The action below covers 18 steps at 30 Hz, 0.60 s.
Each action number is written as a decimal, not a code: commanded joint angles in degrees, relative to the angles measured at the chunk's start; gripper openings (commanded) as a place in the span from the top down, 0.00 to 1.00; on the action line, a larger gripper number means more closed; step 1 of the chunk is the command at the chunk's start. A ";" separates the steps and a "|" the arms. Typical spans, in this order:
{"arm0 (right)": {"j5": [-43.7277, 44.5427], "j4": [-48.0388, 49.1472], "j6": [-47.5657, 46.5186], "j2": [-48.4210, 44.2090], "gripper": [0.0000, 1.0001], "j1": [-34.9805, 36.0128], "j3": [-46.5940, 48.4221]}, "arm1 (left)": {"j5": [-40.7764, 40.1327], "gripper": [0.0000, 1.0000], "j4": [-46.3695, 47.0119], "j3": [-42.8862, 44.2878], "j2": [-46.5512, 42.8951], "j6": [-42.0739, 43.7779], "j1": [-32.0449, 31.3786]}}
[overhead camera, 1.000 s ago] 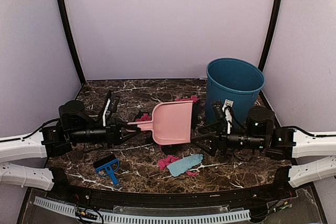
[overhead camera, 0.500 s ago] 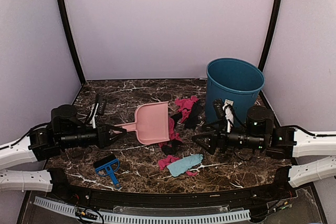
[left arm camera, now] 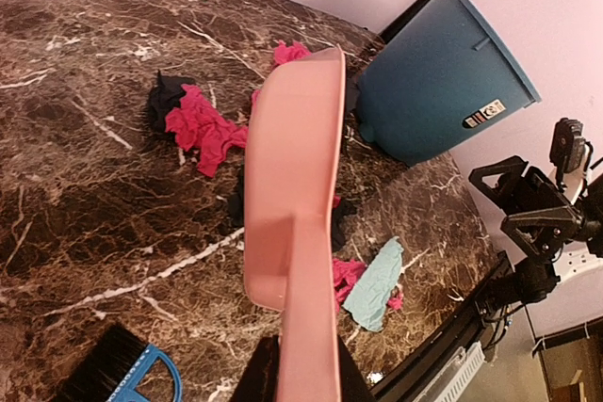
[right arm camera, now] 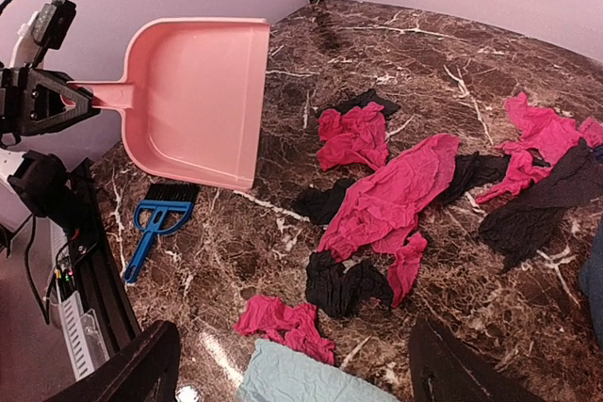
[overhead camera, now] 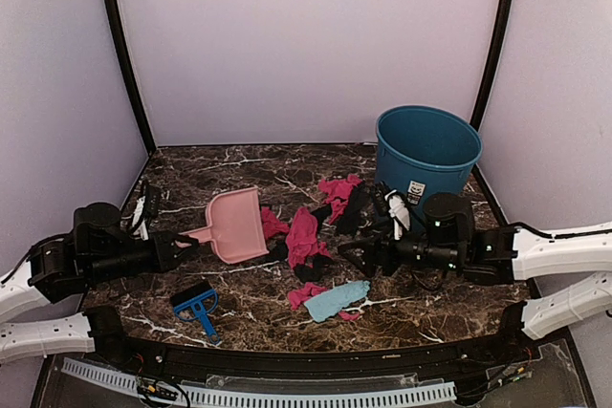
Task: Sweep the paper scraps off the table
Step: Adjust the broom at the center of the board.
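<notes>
Wrinkly pink paper scraps [overhead camera: 304,233] and black ones [overhead camera: 354,204] lie spread over the middle of the marble table [overhead camera: 239,164], with a light blue scrap [overhead camera: 337,300] nearer the front. My left gripper [overhead camera: 180,241] is shut on the handle of the pink dustpan [overhead camera: 234,225], left of the pile. In the left wrist view the dustpan [left arm camera: 297,167] is seen edge-on above the table [left arm camera: 75,204]. My right gripper [overhead camera: 349,253] is open and empty, right of the pile. In the right wrist view its fingers [right arm camera: 127,374] straddle the light blue scrap [right arm camera: 301,378], with the pink scraps [right arm camera: 391,195] beyond.
A blue bin [overhead camera: 427,155] stands at the back right, close behind the right arm. A small blue hand brush [overhead camera: 196,306] lies near the front left edge, and it also shows in the right wrist view [right arm camera: 155,223]. The black rim runs along the front.
My left arm has drawn the dustpan to the left and towards its base, uncovering the pink and black scraps. My right gripper has shifted a little left towards the pile.
</notes>
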 commanded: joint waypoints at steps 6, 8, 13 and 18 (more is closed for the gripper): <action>-2.26 5.82 -1.98 12.35 0.17 4.75 7.20 | -13.79 1.00 -9.40 1.34 -4.18 -7.05 0.08; -0.41 6.92 -2.05 16.10 0.18 7.57 9.12 | -15.14 1.00 -9.86 1.30 -4.79 -7.43 0.07; 2.30 9.44 -0.96 26.57 0.19 13.58 15.20 | -20.57 1.00 -12.43 2.56 -6.54 -8.89 0.11; 5.23 9.23 -0.71 37.27 0.20 19.83 23.31 | -23.02 1.00 -13.37 2.78 -8.13 -9.48 0.13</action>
